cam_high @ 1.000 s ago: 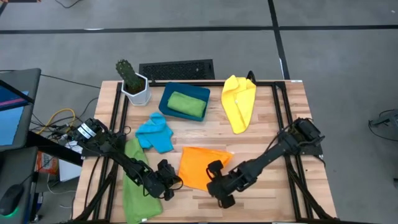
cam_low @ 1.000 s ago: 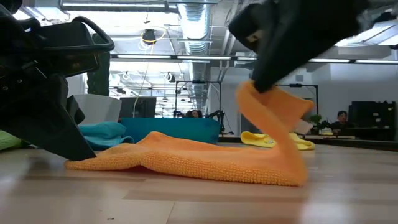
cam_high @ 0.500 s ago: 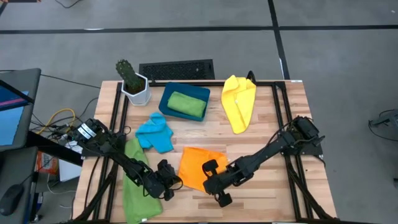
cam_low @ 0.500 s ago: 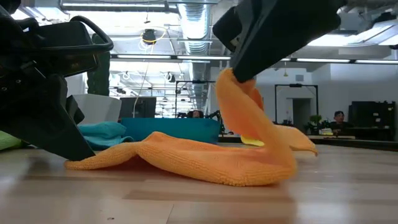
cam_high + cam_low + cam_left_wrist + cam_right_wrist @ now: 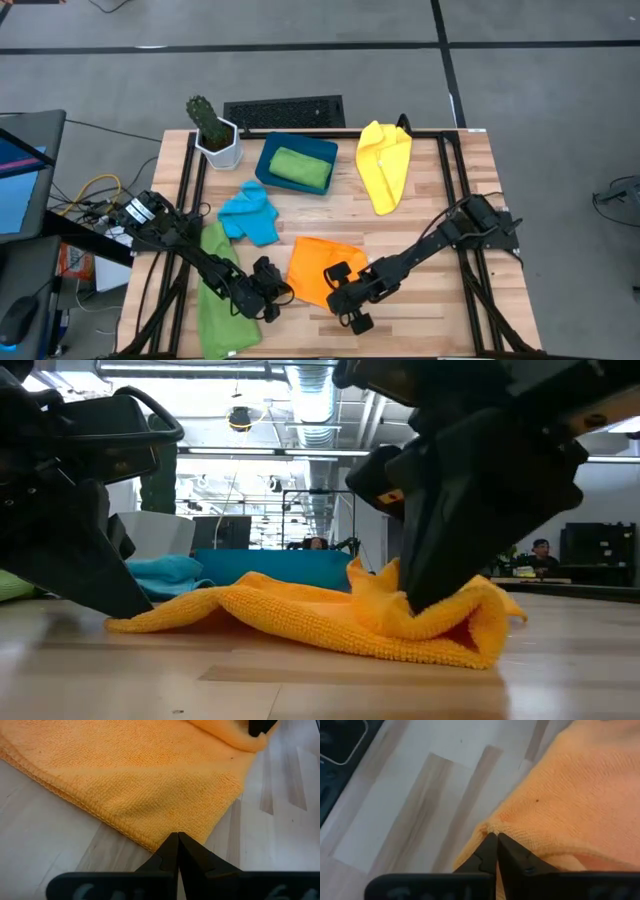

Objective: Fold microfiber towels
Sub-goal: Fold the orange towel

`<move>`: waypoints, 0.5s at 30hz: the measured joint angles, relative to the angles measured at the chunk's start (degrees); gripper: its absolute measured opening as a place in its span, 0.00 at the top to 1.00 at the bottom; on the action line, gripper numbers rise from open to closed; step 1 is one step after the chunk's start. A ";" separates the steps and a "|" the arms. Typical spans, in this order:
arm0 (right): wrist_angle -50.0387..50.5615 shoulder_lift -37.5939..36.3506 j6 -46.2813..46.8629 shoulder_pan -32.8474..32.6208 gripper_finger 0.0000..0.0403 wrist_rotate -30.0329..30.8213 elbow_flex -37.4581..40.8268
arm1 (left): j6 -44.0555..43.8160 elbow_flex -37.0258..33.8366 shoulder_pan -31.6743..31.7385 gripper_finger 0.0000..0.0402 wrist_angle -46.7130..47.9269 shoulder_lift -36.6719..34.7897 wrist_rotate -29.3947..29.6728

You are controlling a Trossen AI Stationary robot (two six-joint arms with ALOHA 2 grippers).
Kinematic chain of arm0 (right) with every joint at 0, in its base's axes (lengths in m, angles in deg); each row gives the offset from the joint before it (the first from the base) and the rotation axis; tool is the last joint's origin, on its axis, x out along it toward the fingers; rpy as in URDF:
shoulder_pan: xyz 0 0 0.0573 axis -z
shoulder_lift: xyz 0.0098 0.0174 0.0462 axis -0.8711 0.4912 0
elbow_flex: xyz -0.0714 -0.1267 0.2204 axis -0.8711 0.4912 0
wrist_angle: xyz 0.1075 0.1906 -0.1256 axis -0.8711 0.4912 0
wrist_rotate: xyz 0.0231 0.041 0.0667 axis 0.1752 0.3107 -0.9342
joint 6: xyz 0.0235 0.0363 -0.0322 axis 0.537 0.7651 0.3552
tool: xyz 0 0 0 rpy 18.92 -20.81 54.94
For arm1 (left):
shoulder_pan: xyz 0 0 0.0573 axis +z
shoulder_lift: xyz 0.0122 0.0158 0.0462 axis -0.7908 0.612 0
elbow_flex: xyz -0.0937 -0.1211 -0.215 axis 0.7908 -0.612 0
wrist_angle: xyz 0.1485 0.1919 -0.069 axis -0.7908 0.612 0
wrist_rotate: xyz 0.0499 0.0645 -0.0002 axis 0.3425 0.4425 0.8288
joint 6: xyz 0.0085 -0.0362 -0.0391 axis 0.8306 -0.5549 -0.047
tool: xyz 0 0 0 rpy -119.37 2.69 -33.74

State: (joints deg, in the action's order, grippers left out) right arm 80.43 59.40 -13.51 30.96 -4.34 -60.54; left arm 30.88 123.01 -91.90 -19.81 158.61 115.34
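The orange towel [image 5: 318, 262] lies near the table's front middle, its right part bunched into a low fold [image 5: 440, 625]. My left gripper [image 5: 287, 294] is shut at its near left corner, low on the table [image 5: 128, 612]. My right gripper [image 5: 332, 290] is shut on the towel's right part and stands on the bunched fold [image 5: 430, 600]. A yellow towel [image 5: 384, 165], a sky-blue towel [image 5: 250, 212] and a green towel [image 5: 220, 292] lie loose on the table. Another green towel [image 5: 300, 168] lies in the teal tray [image 5: 266, 160]. My left gripper pinches the orange towel's corner [image 5: 172, 829] between its two fingers, at the hem. The fingers slant down from the table's left. The corner lies flat on the table, the cloth slack. My right gripper pinches a corner or edge fold [image 5: 492, 827] of the orange towel. It slants steeply down from the table's right. The held part rests low on the rest of the towel, slack.
A potted cactus [image 5: 213, 132] stands at the far left corner, beside the tray. Black frame rails run along the table's left [image 5: 186, 190] and right [image 5: 462, 190] sides. Bare wood shows at the near right [image 5: 430, 310].
My right gripper has gone down, carrying the raised right part of the orange towel with it. That part has folded over and now lies bunched on the towel. The towel's left end has stayed put.
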 joint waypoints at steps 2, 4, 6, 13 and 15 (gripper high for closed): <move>-0.38 0.20 1.37 0.31 0.89 0.37 -0.12 | -0.08 0.00 0.05 1.00 -0.27 0.02 -0.17; -0.20 0.04 1.51 0.60 0.87 0.42 -0.12 | -0.12 0.00 0.07 1.00 -0.54 0.02 -0.28; -0.50 -0.58 1.14 0.63 0.84 0.51 -0.12 | -0.30 -0.02 0.07 1.00 -0.65 0.02 -0.33; -1.40 -3.66 1.85 1.24 0.72 0.58 -0.14 | -4.62 -0.02 0.13 1.00 -1.00 -0.28 -1.93; 0.45 -4.93 4.14 1.60 0.69 0.57 -0.14 | -5.57 -0.04 0.10 1.00 -0.68 -0.84 -3.29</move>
State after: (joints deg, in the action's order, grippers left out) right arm 80.88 54.47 -9.37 32.56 -3.78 -60.68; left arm 25.31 122.97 -91.80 -20.50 157.77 112.05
